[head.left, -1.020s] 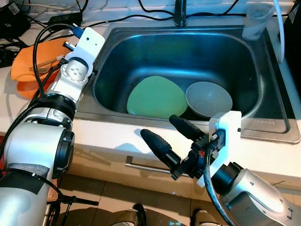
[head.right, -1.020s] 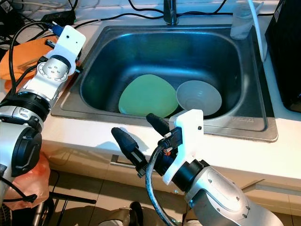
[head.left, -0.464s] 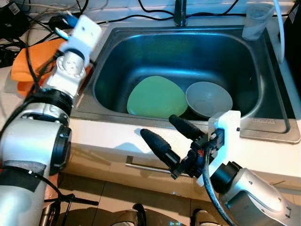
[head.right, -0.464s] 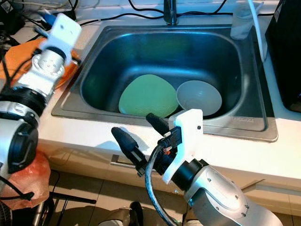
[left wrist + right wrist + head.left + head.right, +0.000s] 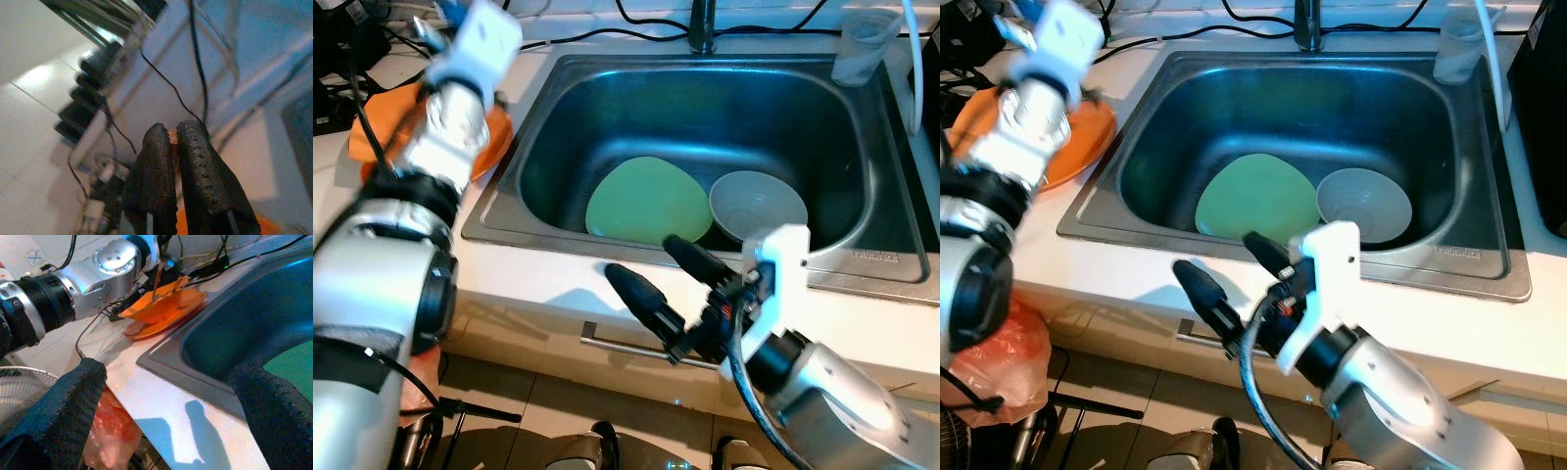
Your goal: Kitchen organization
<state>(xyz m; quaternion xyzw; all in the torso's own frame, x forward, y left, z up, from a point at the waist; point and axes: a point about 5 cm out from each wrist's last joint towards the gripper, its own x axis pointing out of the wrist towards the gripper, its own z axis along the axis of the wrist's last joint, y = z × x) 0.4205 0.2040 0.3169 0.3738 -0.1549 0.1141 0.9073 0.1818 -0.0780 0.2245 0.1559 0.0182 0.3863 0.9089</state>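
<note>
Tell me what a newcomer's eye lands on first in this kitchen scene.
First, the steel sink, holding a green plate with a grey bowl beside it. Next, the right gripper, jaws wide open, hovering over the counter edge in front of the sink. Then the left gripper, raised above the orange dishes left of the sink, jaws shut on a thin orange-brown utensil.

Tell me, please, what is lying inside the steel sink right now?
Inside the sink lie a green plate and, beside it, a grey bowl. The right tool covers their near edges.
</note>
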